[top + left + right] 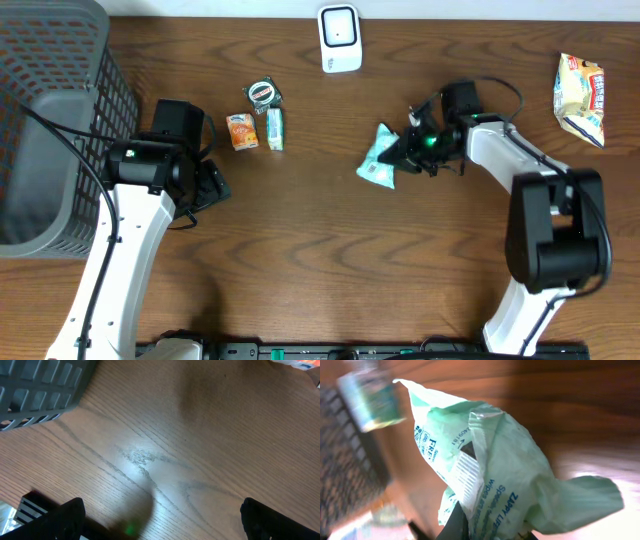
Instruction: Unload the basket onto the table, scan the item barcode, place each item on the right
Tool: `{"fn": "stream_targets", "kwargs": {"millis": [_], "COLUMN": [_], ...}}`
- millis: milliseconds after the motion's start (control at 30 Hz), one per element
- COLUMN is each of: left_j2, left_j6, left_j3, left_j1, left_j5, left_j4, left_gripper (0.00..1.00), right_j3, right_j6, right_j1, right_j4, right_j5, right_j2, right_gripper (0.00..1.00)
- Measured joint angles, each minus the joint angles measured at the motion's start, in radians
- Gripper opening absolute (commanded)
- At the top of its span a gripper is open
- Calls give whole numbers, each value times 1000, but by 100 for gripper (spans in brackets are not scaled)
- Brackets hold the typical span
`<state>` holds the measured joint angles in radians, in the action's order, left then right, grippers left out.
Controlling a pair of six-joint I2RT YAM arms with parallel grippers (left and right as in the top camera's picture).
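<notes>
The right gripper point(410, 143) is pinching one edge of the green wipes packet point(379, 158) with its jaws nearly shut. It is holding the packet right of centre, likely to turn its barcode point(468, 473) toward the white scanner point(340, 38) at the far edge. The left gripper point(160, 520) is hanging wide open and empty near the basket point(60, 120), apparently leaving room.

A: What sits at the right gripper point(410, 148)?
B: A mint-green packet point(379, 160), touching its tip; the white scanner point(340, 38) stands apart, at the far edge of the table point(320, 250).
A: And leftward?
B: A grey basket point(60, 60); the left gripper point(208, 185) near it; an orange pouch point(241, 131) just beside a small carton point(275, 128); a snack bag point(582, 95) lies far right.
</notes>
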<state>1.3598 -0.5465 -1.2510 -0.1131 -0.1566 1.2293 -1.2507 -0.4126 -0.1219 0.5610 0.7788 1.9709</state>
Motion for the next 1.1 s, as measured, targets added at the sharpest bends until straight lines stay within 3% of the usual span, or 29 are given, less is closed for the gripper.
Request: {"fn": "stream_targets", "kwargs": {"millis": [200, 433, 667, 1100], "left_j2": [0, 0, 0, 0], "left_j6": [0, 0, 0, 0], "left_j3": [0, 0, 0, 0], "left_j1": [0, 0, 0, 0], "left_j5": [0, 0, 0, 0], "left_j4": [0, 0, 0, 0], "left_gripper": [98, 98, 97, 98], "right_j3": [0, 0, 0, 0], "right_j6": [158, 287, 312, 264], "right_j1": [-47, -148, -226, -234], "right_j4": [-10, -30, -58, -58], "right_j5": [124, 79, 13, 11], "right_j2": [-180, -325, -361, -361], "right_gripper": [1, 1, 1, 1]}}
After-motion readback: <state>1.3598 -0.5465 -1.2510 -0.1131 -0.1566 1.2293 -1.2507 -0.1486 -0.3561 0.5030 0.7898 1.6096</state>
